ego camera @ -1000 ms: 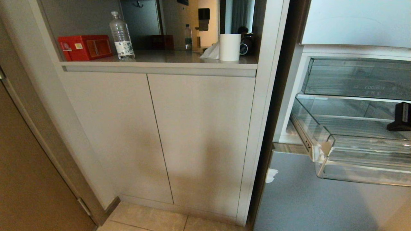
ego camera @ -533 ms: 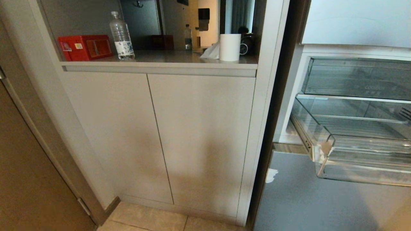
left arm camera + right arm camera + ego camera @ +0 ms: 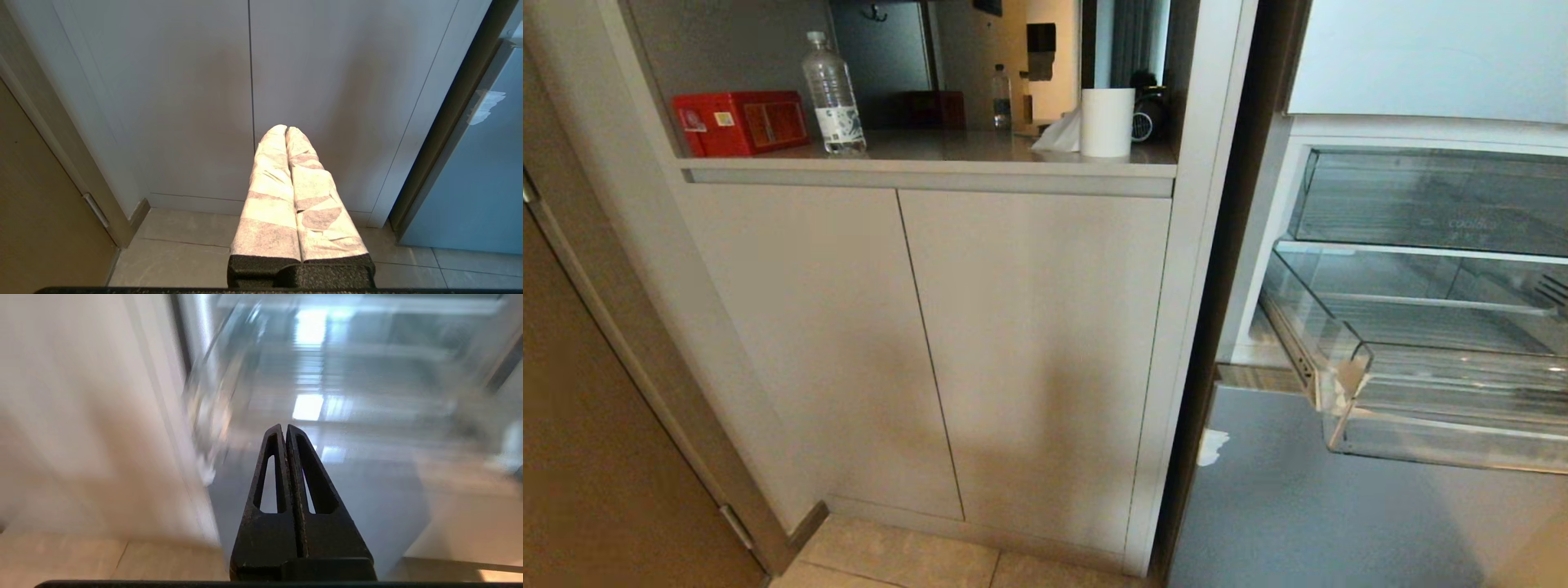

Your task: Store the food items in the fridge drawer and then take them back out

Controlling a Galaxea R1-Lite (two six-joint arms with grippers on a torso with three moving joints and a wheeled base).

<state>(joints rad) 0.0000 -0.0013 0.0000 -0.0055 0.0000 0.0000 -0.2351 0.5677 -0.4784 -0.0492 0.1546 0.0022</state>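
The fridge drawer stands pulled out at the right of the head view, below a second clear drawer that sits pushed in with faint lettering on its front; both look bare, with only ribbed floor and reflections showing through the plastic; no food items show in any view, so where they lie now cannot be told.

The right claw has its two dark fingers pressed together with nothing between them; its own view is smeared, pointing toward the open drawer and the grey panel under it; the claw does not show in the head view. The left claw, wrapped in pale tape, is likewise pressed together and pinching nothing, hanging idle in front of the cabinet doors near the floor.

The main risk, as I judge it, is the drawer left jutting out; an arm swinging past could knock its clear front corner or shove it askew on its rail; a fast sweep close to the thin plastic wall would be the cause. A second risk is working blind; the head camera faces mostly the cabinet, with the drawer cut off at the edge.

On the surface above the doors stand a red box, a water bottle and a white paper roll.
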